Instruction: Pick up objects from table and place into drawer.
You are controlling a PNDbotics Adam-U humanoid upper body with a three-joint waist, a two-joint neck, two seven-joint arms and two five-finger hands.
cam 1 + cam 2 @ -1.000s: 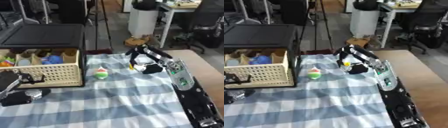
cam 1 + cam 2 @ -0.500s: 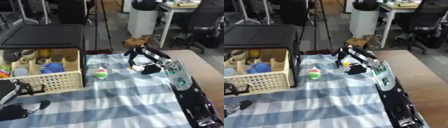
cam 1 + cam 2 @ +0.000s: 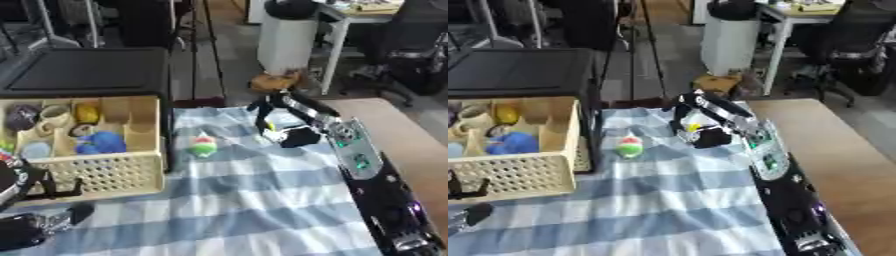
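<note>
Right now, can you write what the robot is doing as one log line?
right hand: curled over small yellow object | green-and-red round toy: on checked cloth | beige slotted drawer: open

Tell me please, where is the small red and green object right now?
The red and green object lies on the checked cloth, between the drawer on its left and the right hand.

A blue-and-white checked cloth covers the counter, whose bare part is light brown wood. The cream drawer has a perforated front and holds a blue object and a yellow one. A red, white and green toy lies on the cloth. The black right hand, with green lights on its arm, is curled around a small yellow object. The cabinet top is black.
</note>
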